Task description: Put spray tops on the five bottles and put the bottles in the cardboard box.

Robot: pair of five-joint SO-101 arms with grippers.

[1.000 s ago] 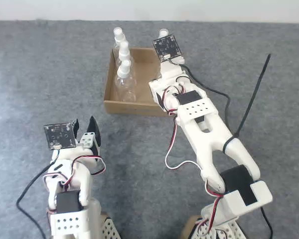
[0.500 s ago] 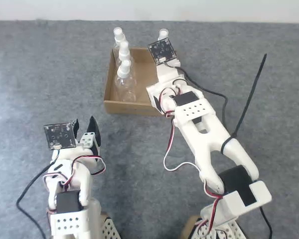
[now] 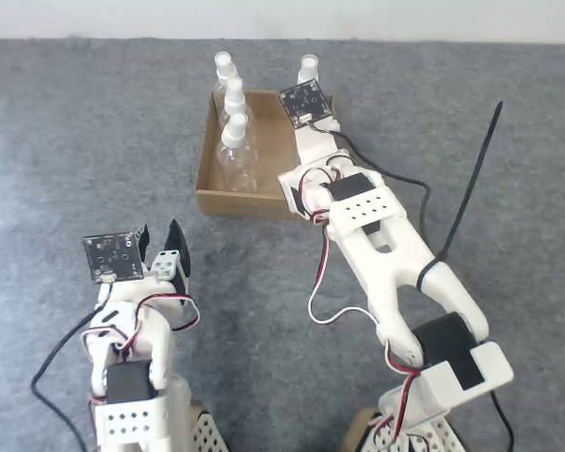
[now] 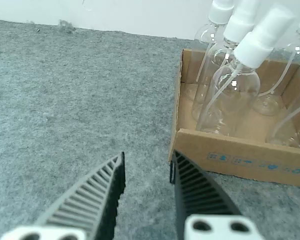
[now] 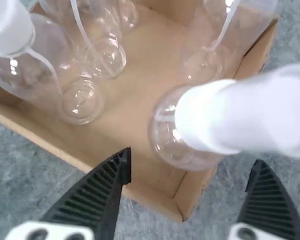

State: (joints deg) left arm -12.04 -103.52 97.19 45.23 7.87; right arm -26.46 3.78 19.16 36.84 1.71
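The right arm [image 3: 386,245] has drawn back slightly, uncovering a white spray top [image 3: 308,64]. The right fingers [image 5: 97,192] gape wide, empty, astride a capped clear bottle [image 5: 170,135] upright in the cardboard box [image 3: 245,202]. The left fingers [image 4: 97,195], slightly parted, hold nothing.

**Grey felt mat** [image 3: 66,132]: a mottled, fibrous covering over the whole table surface. In the high view it runs from the 9 o'clock edge across to 3 o'clock and down to 6 o'clock. Its nap is slightly pilled, with paler flecks scattered through the grey.

**White wall** [image 3: 433,17]: a plain pale band along 12 o'clock in the high view, meeting the mat in a straight seam.

**Lint tuft** [image 4: 65,23]: a small grey clump in the left wrist view, lying on the mat at the foot of the wall.

**Fainter wisp** [image 4: 35,22]: just beside the tuft, on the same seam.
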